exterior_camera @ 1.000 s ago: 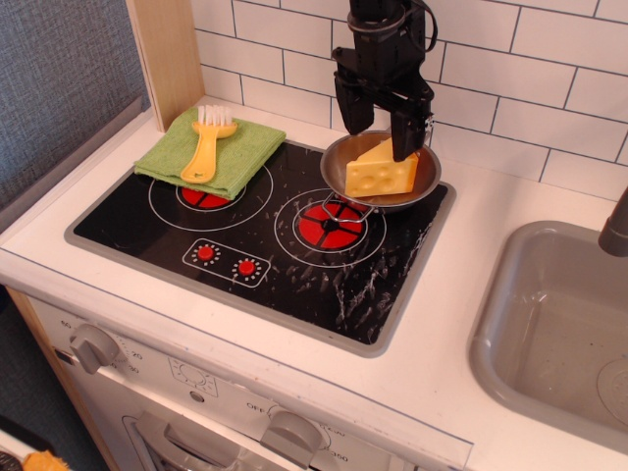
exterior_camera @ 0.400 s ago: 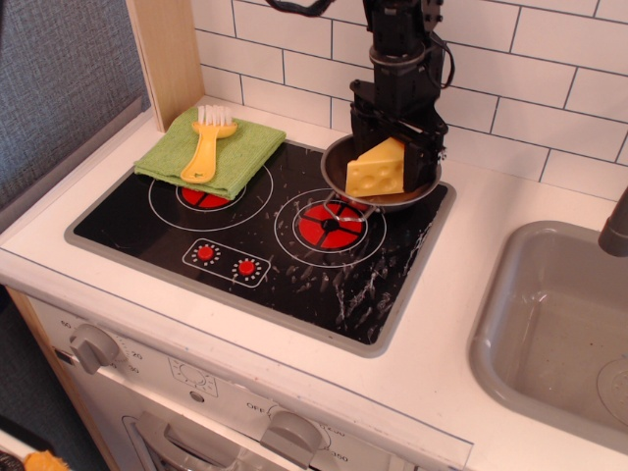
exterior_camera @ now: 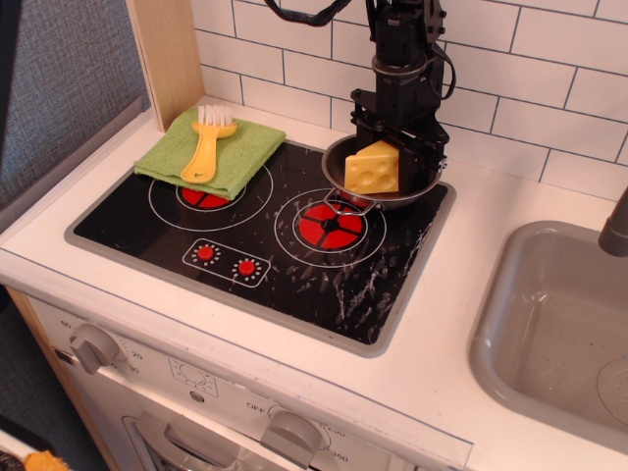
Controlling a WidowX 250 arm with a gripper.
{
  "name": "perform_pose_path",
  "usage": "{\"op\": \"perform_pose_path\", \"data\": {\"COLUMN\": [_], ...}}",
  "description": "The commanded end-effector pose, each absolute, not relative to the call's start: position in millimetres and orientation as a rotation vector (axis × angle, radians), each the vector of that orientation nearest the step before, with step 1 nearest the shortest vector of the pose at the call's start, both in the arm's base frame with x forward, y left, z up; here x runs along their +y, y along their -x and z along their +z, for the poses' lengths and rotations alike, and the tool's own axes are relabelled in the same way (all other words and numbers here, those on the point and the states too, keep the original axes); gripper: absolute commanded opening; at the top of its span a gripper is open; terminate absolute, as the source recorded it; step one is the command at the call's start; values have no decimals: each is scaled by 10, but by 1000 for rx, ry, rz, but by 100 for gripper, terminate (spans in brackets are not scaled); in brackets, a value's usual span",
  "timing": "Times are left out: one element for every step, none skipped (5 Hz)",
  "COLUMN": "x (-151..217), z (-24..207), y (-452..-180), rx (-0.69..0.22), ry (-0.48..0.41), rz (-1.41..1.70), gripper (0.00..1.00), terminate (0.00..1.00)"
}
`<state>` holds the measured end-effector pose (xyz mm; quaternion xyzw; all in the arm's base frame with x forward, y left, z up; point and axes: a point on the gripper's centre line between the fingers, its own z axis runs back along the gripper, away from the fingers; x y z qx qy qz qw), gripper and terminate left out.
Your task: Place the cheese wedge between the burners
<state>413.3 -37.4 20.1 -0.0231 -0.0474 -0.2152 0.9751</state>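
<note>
Nearest the front edge of the glossy black cooktop [exterior_camera: 324, 294] sat the two small red knob dots [exterior_camera: 226, 260], and beyond them the two red segmented burners ringed in thin white: the right one [exterior_camera: 330, 226] lay bare, while the left one [exterior_camera: 206, 196] was half covered at its twelve o'clock side by a folded green cloth [exterior_camera: 245, 157] with a yellow plastic brush [exterior_camera: 206, 147] lying on top. The dark strip between the two discs [exterior_camera: 273, 201] was free, which I judged made it a fair spot for setting something down. At about one o'clock from the right burner stood a small round grey metal pan [exterior_camera: 339, 162], overlapping that burner's outer ring. In it rested the yellow toy cheese wedge with round holes [exterior_camera: 373, 167], tilted up on its edge, likely because the shallow bowl gave it no flat seat. My black gripper [exterior_camera: 397, 147] stood over the far side of the pan, its fingers [exterior_camera: 424, 162] spread down around the back of the wedge; they seemed close against it, but I could not tell whether they had pinched it or only flanked it. Behind everything rose the white tiled wall [exterior_camera: 549, 59].
</note>
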Motion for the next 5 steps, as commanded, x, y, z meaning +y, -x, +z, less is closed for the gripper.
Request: {"op": "perform_pose_path", "data": {"x": [-347, -225, -80, 59, 190], "z": [943, 1106, 944, 655, 389], "y": [-4091, -3806, -3427, -3139, -2958], "rx": [-270, -288, -204, -111, -71], "ry": [56, 26, -13, -8, 12], "rz": [-299, -216, -144, -59, 65], "gripper": [0, 0, 0, 0, 0], "terminate": [0, 0, 0, 0, 0]}}
